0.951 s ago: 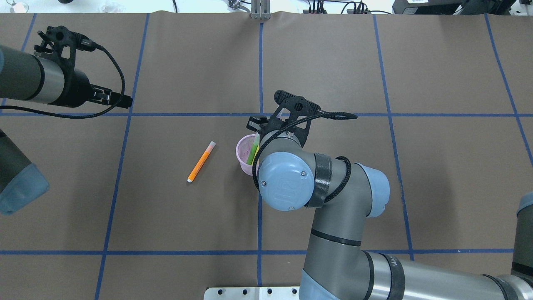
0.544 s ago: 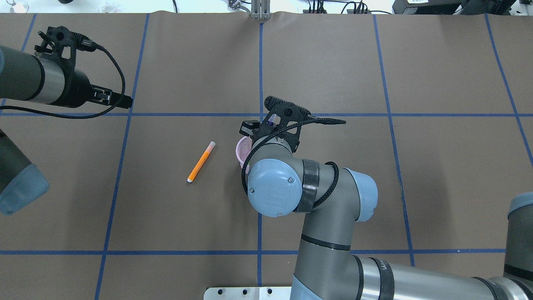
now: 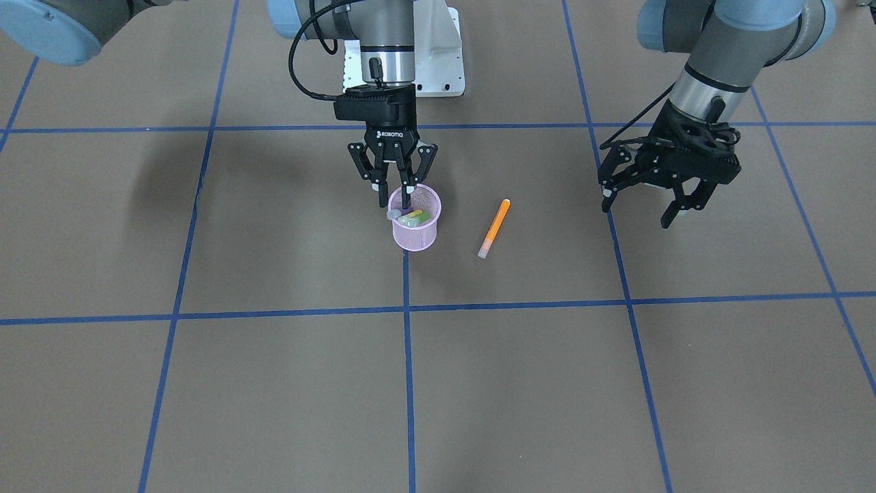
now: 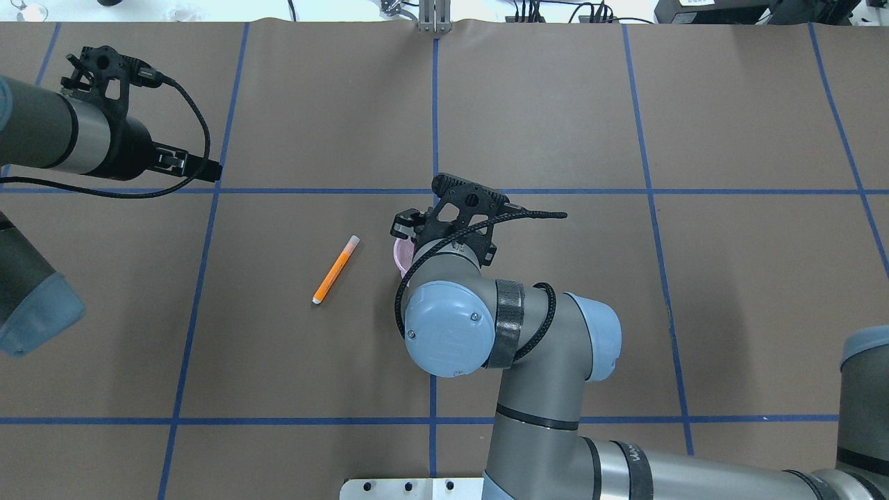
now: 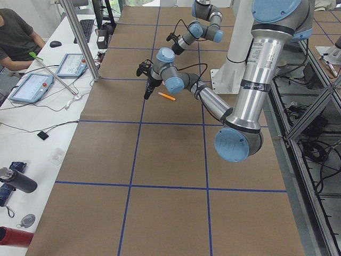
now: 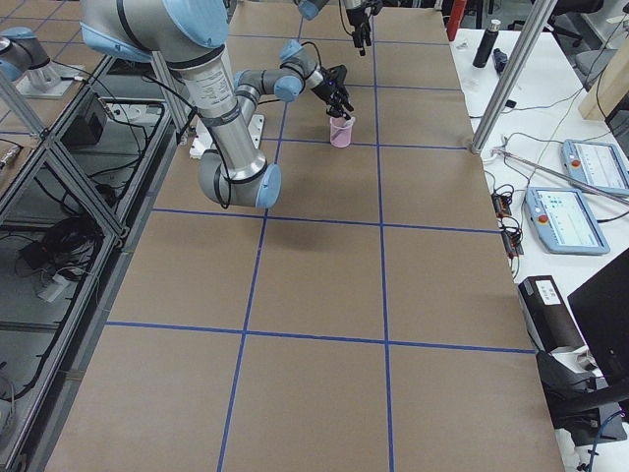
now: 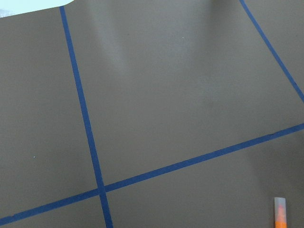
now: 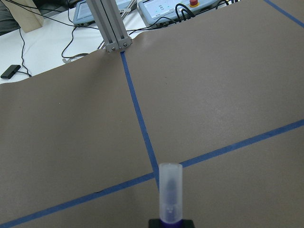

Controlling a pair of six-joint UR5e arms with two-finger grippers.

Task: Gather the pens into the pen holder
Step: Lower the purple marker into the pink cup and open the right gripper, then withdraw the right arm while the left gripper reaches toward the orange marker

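The pink mesh pen holder (image 3: 415, 233) stands near the table's middle, with a green pen (image 3: 421, 218) and a yellow pen (image 3: 413, 213) inside. My right gripper (image 3: 394, 203) points down right over the holder's rim, letting go of the purple pen (image 8: 170, 194), whose pale cap sticks out past the fingers. From overhead my right wrist hides all but a sliver of the holder (image 4: 399, 254). The orange pen (image 3: 494, 228) lies flat on the table beside the holder, also seen overhead (image 4: 335, 269). My left gripper (image 3: 640, 204) hovers open and empty beyond the orange pen.
The white pedestal base (image 3: 441, 65) of my arms stands behind the holder. Blue tape lines (image 3: 407, 308) cross the brown table cover. An operators' desk with tablets (image 6: 565, 211) runs along the table's far edge.
My right arm has moved left and toward the robot in the overhead view, carrying the purple pen over the holder and covering it. The left arm and orange pen have not moved.
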